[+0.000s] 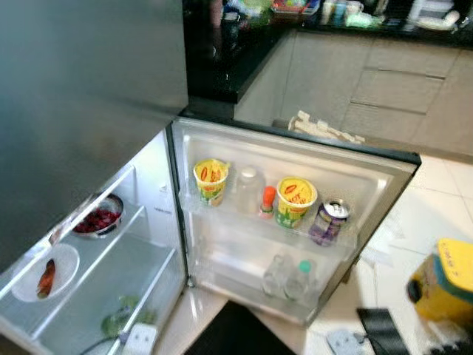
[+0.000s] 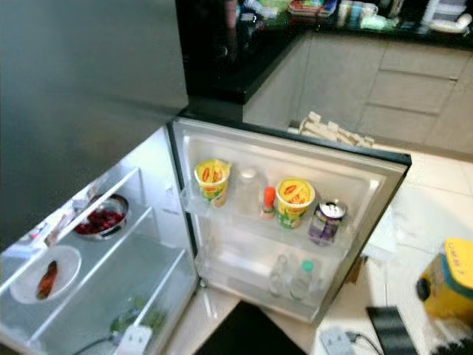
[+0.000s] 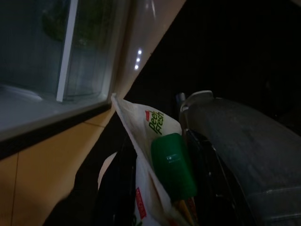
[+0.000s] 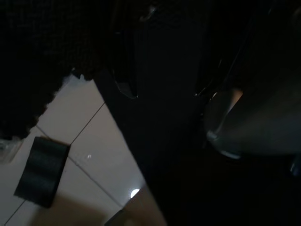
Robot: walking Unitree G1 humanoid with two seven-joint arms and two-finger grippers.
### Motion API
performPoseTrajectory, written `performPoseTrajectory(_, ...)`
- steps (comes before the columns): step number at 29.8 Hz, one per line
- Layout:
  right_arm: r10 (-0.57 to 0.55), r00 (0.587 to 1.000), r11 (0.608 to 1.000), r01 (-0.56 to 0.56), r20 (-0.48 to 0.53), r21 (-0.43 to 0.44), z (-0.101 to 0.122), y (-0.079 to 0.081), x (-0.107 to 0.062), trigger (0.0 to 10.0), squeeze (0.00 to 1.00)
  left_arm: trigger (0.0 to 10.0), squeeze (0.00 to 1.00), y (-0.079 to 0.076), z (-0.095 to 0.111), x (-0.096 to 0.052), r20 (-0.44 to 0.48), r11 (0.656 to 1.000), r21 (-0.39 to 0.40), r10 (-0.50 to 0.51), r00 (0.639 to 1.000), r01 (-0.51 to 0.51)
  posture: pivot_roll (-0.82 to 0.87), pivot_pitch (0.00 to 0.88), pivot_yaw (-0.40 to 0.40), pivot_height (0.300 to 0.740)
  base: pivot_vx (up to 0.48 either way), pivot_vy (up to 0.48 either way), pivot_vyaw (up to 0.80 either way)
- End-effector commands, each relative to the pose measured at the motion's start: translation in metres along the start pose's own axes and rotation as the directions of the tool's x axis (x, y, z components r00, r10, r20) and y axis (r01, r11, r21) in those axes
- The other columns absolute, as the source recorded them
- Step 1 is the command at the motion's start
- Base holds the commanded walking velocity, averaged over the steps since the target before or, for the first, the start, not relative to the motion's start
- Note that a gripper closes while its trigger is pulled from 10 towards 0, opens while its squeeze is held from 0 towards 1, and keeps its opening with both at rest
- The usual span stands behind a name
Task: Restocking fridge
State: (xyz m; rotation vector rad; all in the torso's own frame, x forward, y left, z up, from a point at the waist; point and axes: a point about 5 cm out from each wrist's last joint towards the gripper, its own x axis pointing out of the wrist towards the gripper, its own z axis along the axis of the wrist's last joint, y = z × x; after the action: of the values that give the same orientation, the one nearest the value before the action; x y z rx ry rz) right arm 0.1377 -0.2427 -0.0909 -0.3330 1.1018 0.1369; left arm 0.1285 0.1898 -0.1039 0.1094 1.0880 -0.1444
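Low beside the open fridge (image 1: 177,222), the left claw (image 3: 155,188) is clamped on a juice carton with a green cap, which could snag the crowded door shelf (image 1: 251,222) and topple its cups.

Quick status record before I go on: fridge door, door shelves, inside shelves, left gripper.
fridge door: open
upper door shelf: two yellow cups, clear jar, orange-capped bottle, can
lower door shelf: two clear bottles
inside shelves: metal bowl of red food, white plate
left gripper: holds white juice carton with green cap
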Motion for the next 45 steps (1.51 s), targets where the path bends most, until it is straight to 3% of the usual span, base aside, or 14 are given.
performPoseTrajectory(1,0.006,1.0,1.0,-0.006,-0.008,0.018,-0.003,0.003,0.0,10.0,0.0,10.0,0.0,-0.008,-0.008,0.0,-0.029,1.0,-0.007,-0.022,0.999,0.022,-0.05,0.0,-0.015,0.74,0.0,0.0,0.0)
performPoseTrajectory(15,0.008,1.0,1.0,-0.007,-0.015,0.017,-0.004,0.004,0.0,10.0,0.0,10.0,0.0,-0.006,-0.008,0.0,-0.036,1.0,-0.015,0.001,0.999,-0.002,-0.05,0.0,-0.015,0.74,0.0,0.0,0.0)
performPoseTrajectory(19,0.009,1.0,1.0,-0.009,-0.024,0.017,-0.007,0.005,0.0,10.0,0.0,10.0,0.0,0.009,0.002,-0.001,0.011,0.995,0.007,0.099,0.995,-0.1,-0.05,0.0,-0.015,0.74,0.0,0.0,0.0)
performPoseTrajectory(32,0.009,0.999,1.0,-0.009,-0.031,0.018,-0.009,0.006,-0.001,10.0,0.0,10.0,0.0,0.004,0.002,0.0,0.006,0.999,0.004,0.052,0.999,-0.052,-0.05,0.0,-0.013,0.74,0.0,0.0,0.0)
performPoseTrajectory(45,0.01,0.999,1.0,-0.009,-0.038,0.021,-0.011,0.008,-0.001,10.0,0.0,10.0,0.0,0.004,0.002,0.0,0.007,0.999,0.006,0.049,0.999,-0.049,-0.05,0.0,-0.011,0.74,0.274,0.0,0.0)
